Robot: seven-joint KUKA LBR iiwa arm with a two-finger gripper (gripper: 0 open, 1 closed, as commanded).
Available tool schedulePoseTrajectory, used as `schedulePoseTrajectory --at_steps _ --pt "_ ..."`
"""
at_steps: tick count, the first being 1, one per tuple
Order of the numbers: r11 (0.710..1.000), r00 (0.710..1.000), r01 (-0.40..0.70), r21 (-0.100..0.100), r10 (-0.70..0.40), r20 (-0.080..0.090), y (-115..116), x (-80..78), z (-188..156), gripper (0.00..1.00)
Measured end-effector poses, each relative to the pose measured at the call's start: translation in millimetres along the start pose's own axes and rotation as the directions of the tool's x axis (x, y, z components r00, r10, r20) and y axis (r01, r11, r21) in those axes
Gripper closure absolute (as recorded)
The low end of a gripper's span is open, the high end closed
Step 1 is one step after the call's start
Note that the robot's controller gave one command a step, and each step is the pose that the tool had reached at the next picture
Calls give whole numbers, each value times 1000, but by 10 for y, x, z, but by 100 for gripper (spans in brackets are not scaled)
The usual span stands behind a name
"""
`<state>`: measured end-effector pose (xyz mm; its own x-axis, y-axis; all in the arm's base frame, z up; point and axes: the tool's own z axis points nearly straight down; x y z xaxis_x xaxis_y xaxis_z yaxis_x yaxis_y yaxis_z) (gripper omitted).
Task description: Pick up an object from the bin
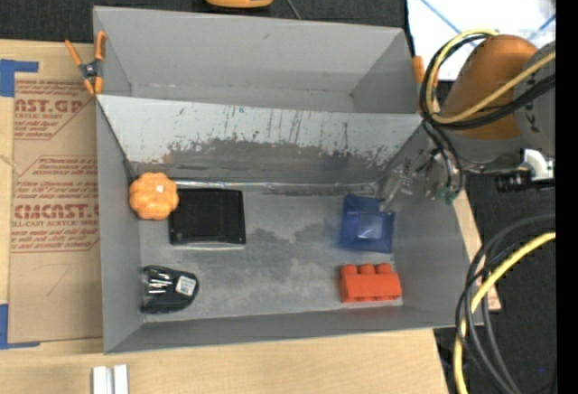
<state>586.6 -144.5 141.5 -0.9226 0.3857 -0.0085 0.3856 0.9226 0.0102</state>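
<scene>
Five things in the bin (271, 85), and the gripper (402, 186) hangs by the blue block (366, 228), at its far right corner. Spread or clenched? I can't tell. The brick (370, 283) is just nearside of the block and the pad (208, 216) well left. Best to centre over the block, then descend straight.

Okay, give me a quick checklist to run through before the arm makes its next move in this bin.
1. Gripper is inside the bin, at its right side: ok.
2. A thing lies close by, the blue block just below and left of the gripper: ok.
3. The blue block has room around it, and the red-orange brick lies apart from it, nearer the front: ok.
4. Gripper centred over the blue block: not ok, it sits off the block's upper right corner.
5. Clearance from the right wall: cannot tell.
</scene>
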Motion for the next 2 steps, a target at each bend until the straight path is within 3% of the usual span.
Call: schedulePoseTrajectory --at_steps 2 --pt "1000 1000 1 -2 -1 5 14 -11 -363 100"
